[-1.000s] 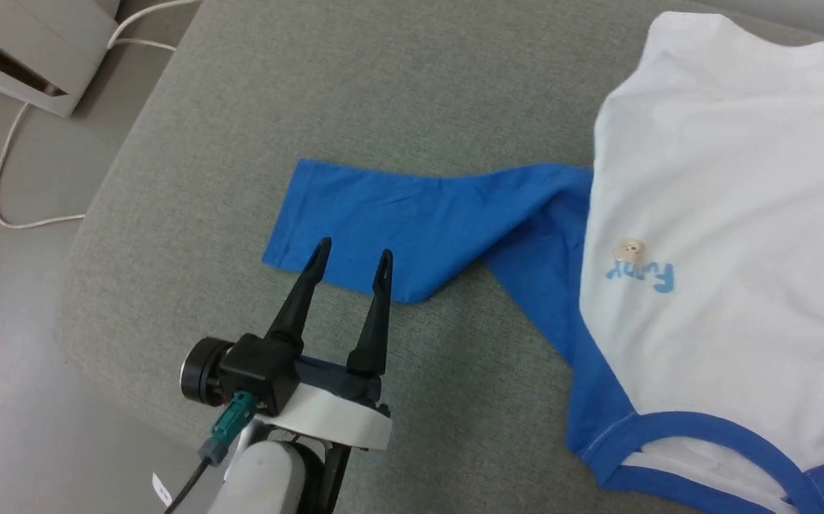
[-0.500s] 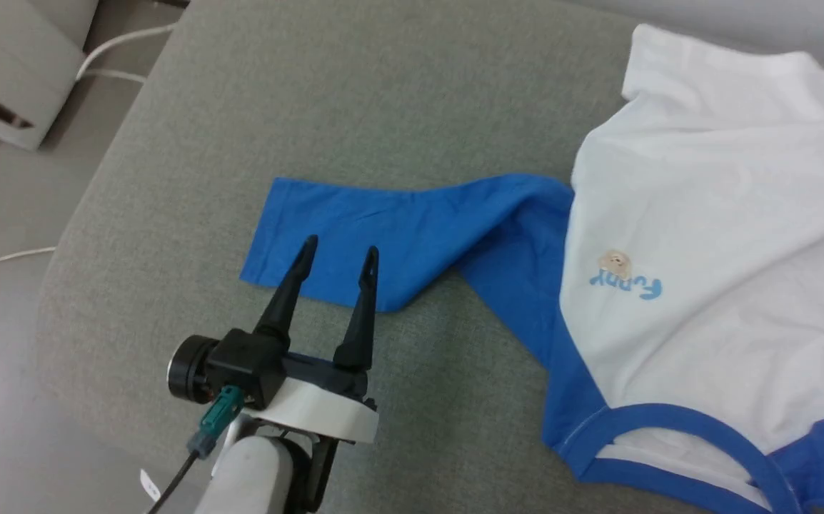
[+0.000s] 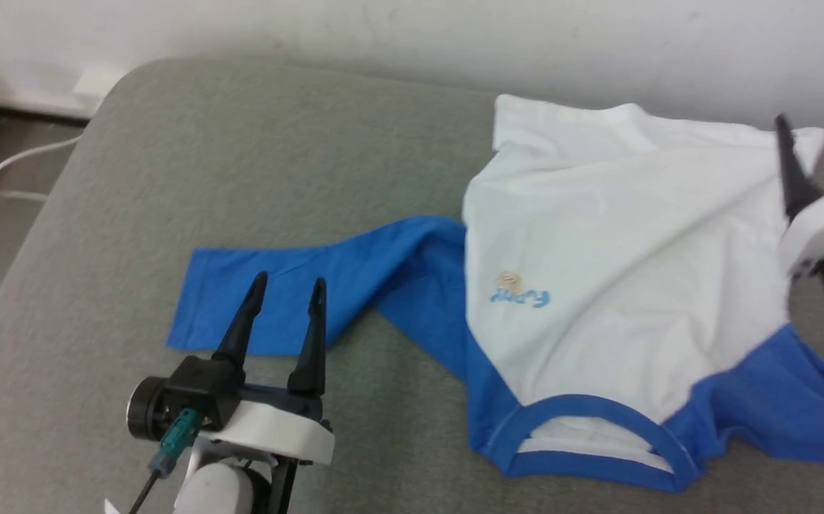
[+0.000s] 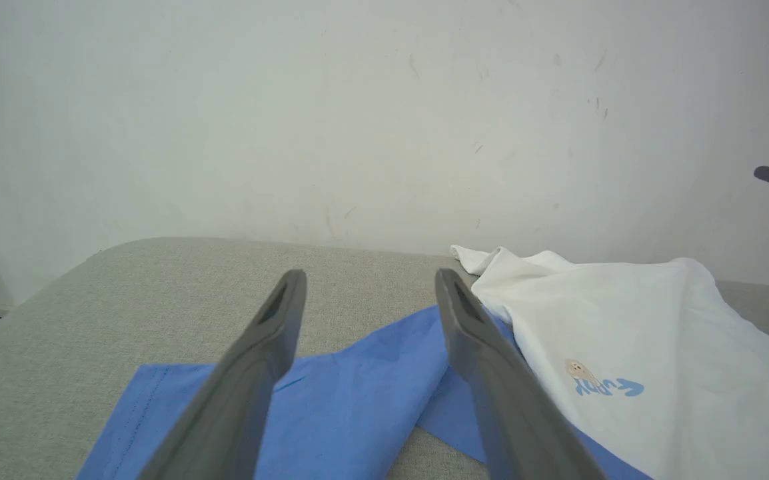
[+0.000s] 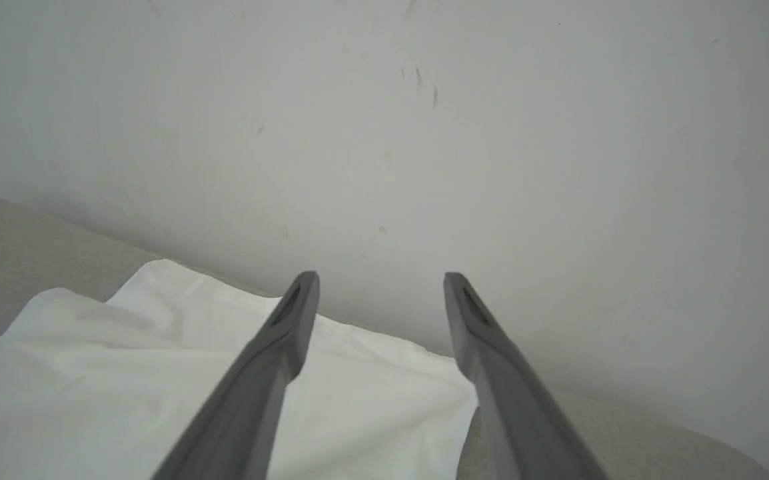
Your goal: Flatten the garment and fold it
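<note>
garment (image 3: 619,235): spread chest-up on grey cushion (image 3: 240,143), neck band (image 3: 590,408) nearest the robot, hem toward wall (image 3: 383,28), bear print (image 3: 508,280) facing up. not flat yet: creased across the white body, one blue sleeve (image 3: 362,264) stretched sideways with a twist near the shoulder, other sleeve (image 3: 762,400) rumpled beside the neck band.

left gripper (image 3: 290,280): fingers spread, nothing between them, poised over the stretched sleeve near its cuff, probably to pinch there and draw the twist out; contact with cloth not clear. right gripper (image 3: 812,114): likewise spread and empty, hangs by the far hem corner, just opened and moving up and away from the cloth.

around: white cable (image 3: 26,158) on floor, well apart. nothing between claws and cloth; little room beyond the hem, with wall close behind.
</note>
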Tool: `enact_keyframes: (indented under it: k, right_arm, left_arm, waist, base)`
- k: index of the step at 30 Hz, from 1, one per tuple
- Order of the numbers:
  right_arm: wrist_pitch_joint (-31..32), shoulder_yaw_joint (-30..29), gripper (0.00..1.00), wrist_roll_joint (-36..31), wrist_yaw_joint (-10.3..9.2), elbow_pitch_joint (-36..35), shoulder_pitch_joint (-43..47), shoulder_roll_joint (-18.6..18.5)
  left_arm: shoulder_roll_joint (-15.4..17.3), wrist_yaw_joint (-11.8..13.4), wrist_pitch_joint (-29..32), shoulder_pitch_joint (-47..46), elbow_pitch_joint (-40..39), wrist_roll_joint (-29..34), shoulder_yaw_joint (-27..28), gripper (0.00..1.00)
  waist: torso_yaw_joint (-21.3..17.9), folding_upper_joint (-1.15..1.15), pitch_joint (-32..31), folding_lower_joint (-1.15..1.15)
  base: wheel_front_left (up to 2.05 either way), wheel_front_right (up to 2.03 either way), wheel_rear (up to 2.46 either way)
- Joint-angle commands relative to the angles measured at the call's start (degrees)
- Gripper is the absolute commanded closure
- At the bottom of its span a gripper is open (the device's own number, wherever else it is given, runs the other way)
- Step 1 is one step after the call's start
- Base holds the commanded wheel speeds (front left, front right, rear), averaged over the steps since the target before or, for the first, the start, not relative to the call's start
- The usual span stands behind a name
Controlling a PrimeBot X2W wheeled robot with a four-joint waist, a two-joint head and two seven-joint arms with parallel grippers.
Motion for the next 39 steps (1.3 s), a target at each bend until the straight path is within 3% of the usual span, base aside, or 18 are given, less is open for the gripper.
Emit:
enact_keyframes:
  k: [1,7,11,16,21,32,34,39]
  right_arm:
    - [-0.88,0.71,0.0,1.79,-0.12,-2.97,3.64,0.47]
    - [-2.7,-0.78,0.0,5.68,-0.12,-19.11,20.34,3.98]
    - [-3.01,-4.06,0.0,5.89,-0.12,-28.4,29.9,8.97]
    - [-2.32,-5.91,0.0,4.87,-0.12,-37.08,36.34,14.88]
    - [-1.01,-5.52,0.0,3.79,-0.12,-41.77,38.61,16.92]
    - [-0.18,-4.7,0.0,2.2,-0.12,-44.0,38.78,18.15]
    - [-0.31,-4.55,0.0,1.96,-0.12,-44.13,38.43,18.25]
    - [-0.52,-4.5,0.0,1.36,-0.12,-43.92,37.61,18.41]
  left_arm:
    - [-0.07,-0.44,-0.28,1.0,0.39,0.15,0.59,0.0]
    - [0.05,-1.04,-0.28,2.75,3.51,-0.42,2.38,0.0]
    - [1.39,0.54,0.35,2.9,8.56,-0.48,4.48,0.0]
    - [5.53,3.93,5.85,0.72,13.17,-0.34,8.65,0.0]
    - [9.78,6.69,17.06,-1.07,17.18,-0.3,11.5,0.0]
    - [12.81,1.05,42.68,-3.89,20.1,-4.54,8.97,0.0]
    - [13.13,-0.73,47.23,-3.9,20.82,-6.05,8.21,1.0]
    - [15.23,-3.2,52.3,-3.48,20.0,-8.99,6.8,1.0]
  waist:
    - [-6.24,0.0,-5.19,0.02]
    - [-9.81,0.0,-6.07,0.02]
    - [-11.66,0.0,-5.54,0.02]
    - [-14.25,0.0,-3.74,0.02]
    - [-15.98,0.0,-2.21,0.02]
    - [-16.54,0.0,1.6,0.02]
    - [-16.51,0.0,2.4,0.02]
    - [-16.45,0.0,3.07,0.02]
  base:
    - [0.0,0.0,0.0]
    - [0.0,0.0,0.0]
    - [0.0,0.0,0.0]
    - [0.0,0.0,0.0]
    - [0.0,0.0,0.0]
    - [0.0,0.0,0.0]
    - [0.0,0.0,0.0]
    - [0.0,0.0,0.0]
